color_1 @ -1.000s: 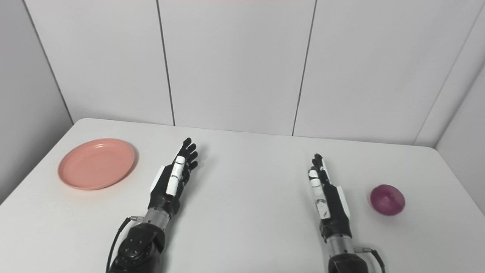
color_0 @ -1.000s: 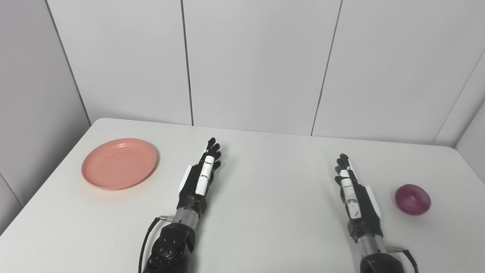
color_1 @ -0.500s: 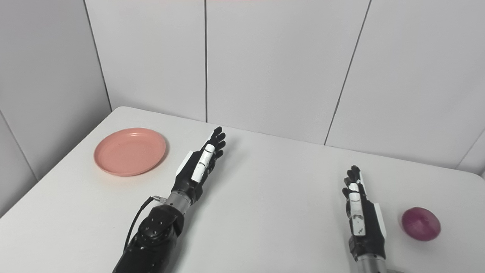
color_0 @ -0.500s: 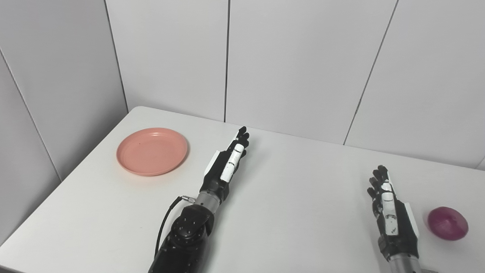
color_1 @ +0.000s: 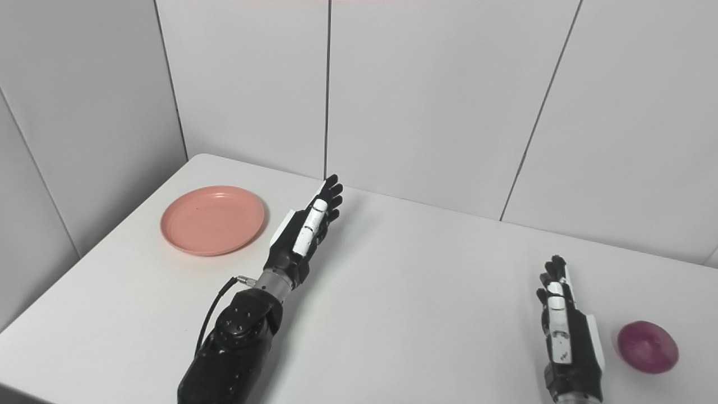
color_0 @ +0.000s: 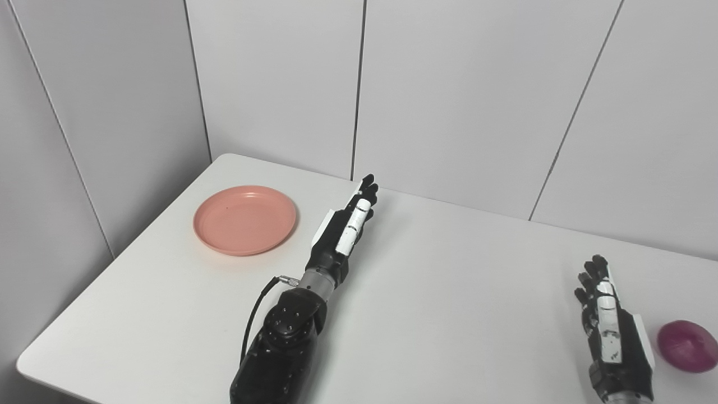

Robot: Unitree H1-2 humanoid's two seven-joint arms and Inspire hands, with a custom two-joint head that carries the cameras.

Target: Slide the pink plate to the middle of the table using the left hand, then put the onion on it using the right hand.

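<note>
A pink plate [color_0: 245, 220] lies flat near the table's far left corner. My left hand [color_0: 343, 232] is open and empty, fingers straight and edge-on, a little to the right of the plate and apart from it. A purple-red onion [color_1: 647, 346] rests on the table at the right. My right hand [color_1: 565, 333] is open and empty, fingers straight, just left of the onion with a gap between them. The onion also shows at the picture's right edge in the left eye view [color_0: 687, 345].
The white table [color_0: 449, 292] has rounded corners. Its left edge runs close to the plate. Grey wall panels [color_0: 449, 90] stand right behind the table's far edge and along its left side. A cable [color_0: 253, 314] hangs off my left forearm.
The camera has turned left, so the whole scene shifted right in the picture. My left hand has reached a little farther forward beside the plate. Plate and onion have not moved.
</note>
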